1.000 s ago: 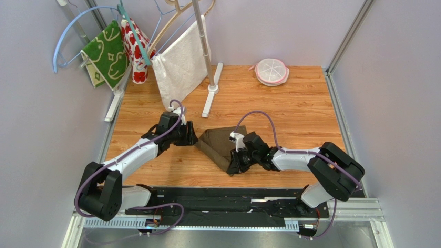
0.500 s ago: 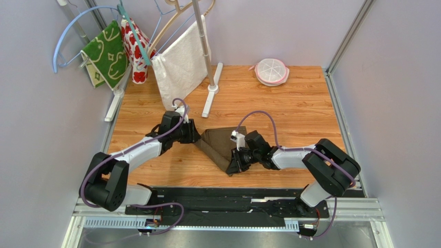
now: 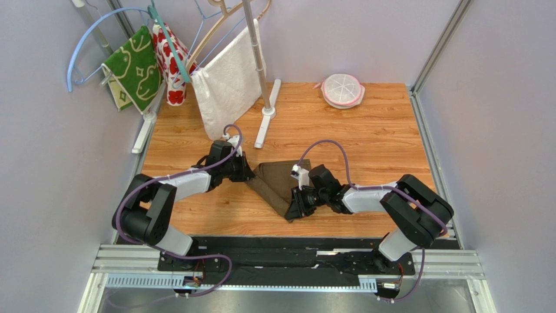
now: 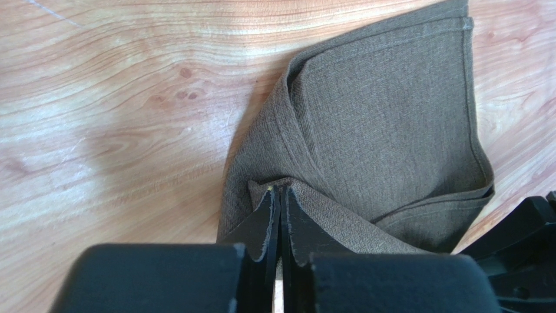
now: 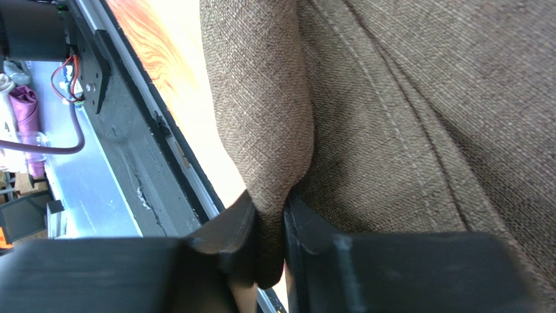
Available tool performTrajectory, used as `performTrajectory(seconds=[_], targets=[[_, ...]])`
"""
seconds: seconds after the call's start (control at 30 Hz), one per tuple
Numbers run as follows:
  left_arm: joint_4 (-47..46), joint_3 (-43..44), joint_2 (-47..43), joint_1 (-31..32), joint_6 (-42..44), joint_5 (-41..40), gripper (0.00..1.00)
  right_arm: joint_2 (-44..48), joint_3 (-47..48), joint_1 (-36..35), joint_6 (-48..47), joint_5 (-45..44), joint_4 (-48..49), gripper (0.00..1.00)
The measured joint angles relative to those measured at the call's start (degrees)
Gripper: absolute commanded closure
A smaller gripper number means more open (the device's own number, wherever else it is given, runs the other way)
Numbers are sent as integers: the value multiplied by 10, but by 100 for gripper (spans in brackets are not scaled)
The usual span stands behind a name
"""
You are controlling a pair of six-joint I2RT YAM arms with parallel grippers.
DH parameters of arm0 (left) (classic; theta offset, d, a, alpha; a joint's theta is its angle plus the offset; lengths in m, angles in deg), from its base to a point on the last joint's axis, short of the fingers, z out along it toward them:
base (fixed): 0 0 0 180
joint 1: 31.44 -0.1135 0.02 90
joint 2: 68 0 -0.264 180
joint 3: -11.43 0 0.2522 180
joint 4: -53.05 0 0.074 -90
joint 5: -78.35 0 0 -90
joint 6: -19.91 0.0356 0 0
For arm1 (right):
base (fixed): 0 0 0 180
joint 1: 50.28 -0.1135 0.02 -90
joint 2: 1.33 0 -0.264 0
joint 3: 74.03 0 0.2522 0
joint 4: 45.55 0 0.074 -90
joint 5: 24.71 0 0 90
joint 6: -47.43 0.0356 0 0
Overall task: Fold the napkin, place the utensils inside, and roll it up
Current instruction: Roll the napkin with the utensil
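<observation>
At the center of the tabletop (image 3: 365, 143), the brown napkin (image 3: 277, 182) lies folded, the left tool (image 3: 247, 175) pinched shut on its left edge, the right tool (image 3: 295, 207) clamped on a near fold. Soft, limp and light, it is likely best held by hems or corners.

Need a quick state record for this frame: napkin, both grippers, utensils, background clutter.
napkin: brown, folded, lying on the table
left gripper: shut on the napkin's left corner
right gripper: shut, pinching a fold at the napkin's near edge
utensils: not visible in any view
background: towels hung at far left; pink round dish at far edge
</observation>
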Motion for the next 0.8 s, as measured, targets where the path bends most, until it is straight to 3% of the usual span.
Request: performTrajectory(seconds=[0.13, 0.3, 0.57, 0.8], targets=[[11, 28, 38, 0, 2, 6, 100, 9, 6, 0, 2, -2, -20, 52], [34, 61, 72, 1, 12, 10, 100, 52, 17, -4, -6, -34, -95, 44], [55, 82, 89, 1, 28, 22, 100, 143, 64, -4, -39, -140, -287, 40], [60, 88, 95, 0, 32, 29, 100, 229, 109, -25, -71, -228, -356, 39]])
